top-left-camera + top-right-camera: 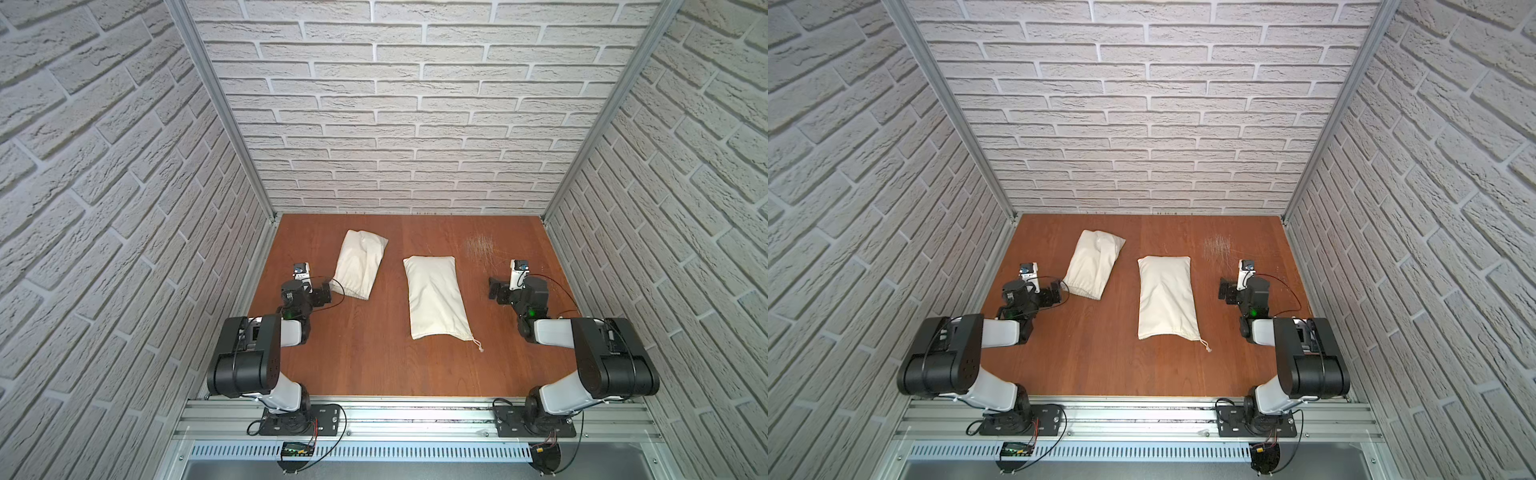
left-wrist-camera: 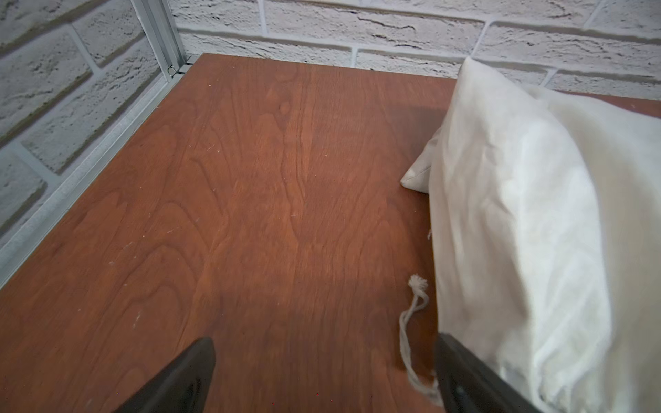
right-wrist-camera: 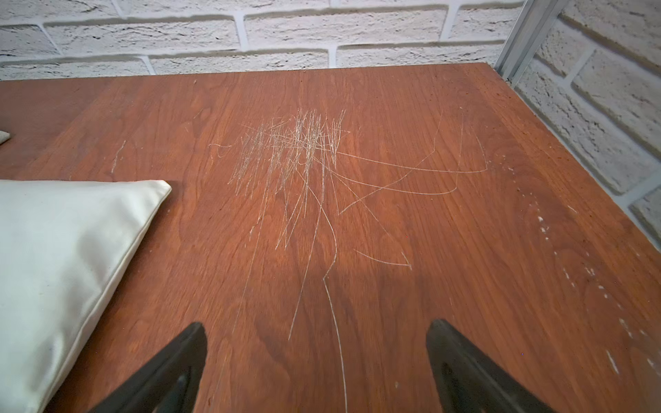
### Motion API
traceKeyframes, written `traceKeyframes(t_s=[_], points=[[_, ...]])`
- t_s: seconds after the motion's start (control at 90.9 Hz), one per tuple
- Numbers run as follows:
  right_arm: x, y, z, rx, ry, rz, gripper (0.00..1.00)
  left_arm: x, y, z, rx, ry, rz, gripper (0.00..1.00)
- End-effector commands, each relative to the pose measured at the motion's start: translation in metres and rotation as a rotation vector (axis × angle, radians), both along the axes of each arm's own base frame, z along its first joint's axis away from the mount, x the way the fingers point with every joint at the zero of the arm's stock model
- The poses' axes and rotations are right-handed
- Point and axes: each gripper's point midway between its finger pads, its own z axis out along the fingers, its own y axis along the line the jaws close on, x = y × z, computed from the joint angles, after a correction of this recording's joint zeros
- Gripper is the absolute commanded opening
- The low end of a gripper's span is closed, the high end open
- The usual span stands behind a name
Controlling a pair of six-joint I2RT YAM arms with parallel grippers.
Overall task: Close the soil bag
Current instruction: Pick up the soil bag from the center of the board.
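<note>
The left gripper point(image 2: 323, 343) and right gripper point(image 3: 316, 325) are held low over the table point(image 1: 353, 353), jaws spread wide, nothing between them. One bag point(image 2: 536, 214) is seen just beside the left gripper, its gathered mouth nearest; its cord point(image 2: 411, 321) lies by one finger. A second bag point(image 1: 434, 299) lies between the grippers, nearer the right one but apart from it. Scratches point(image 3: 297, 150) are seen ahead of the right gripper.

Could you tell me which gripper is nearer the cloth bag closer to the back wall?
Left. The left gripper sits beside that bag; the right gripper is beyond the other bag.
</note>
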Motion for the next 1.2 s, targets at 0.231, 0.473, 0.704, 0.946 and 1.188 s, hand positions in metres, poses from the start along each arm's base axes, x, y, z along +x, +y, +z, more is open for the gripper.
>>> traceKeyframes(t_s=[0.231, 0.473, 0.704, 0.946, 1.188], points=[[0.008, -0.001, 0.009, 0.003, -0.031, -0.007, 0.99, 0.012, 0.004, 0.017, 0.008, -0.065, 0.015, 0.99], [0.007, -0.001, 0.01, 0.002, -0.035, -0.006, 0.99, 0.012, 0.005, 0.018, 0.004, -0.068, 0.013, 0.99], [-0.001, 0.017, 0.04, -0.013, 0.103, 0.078, 0.99, 0.0, -0.019, 0.065, -0.046, 0.021, -0.074, 0.99], [-0.036, 0.06, 0.072, -0.033, 0.173, 0.117, 0.99, -0.033, -0.098, 0.119, 0.115, -0.006, -0.216, 0.99], [-0.096, 0.091, 0.064, 0.056, 0.314, 0.164, 0.99, -0.092, -0.219, 0.106, 0.157, 0.077, -0.433, 0.99]])
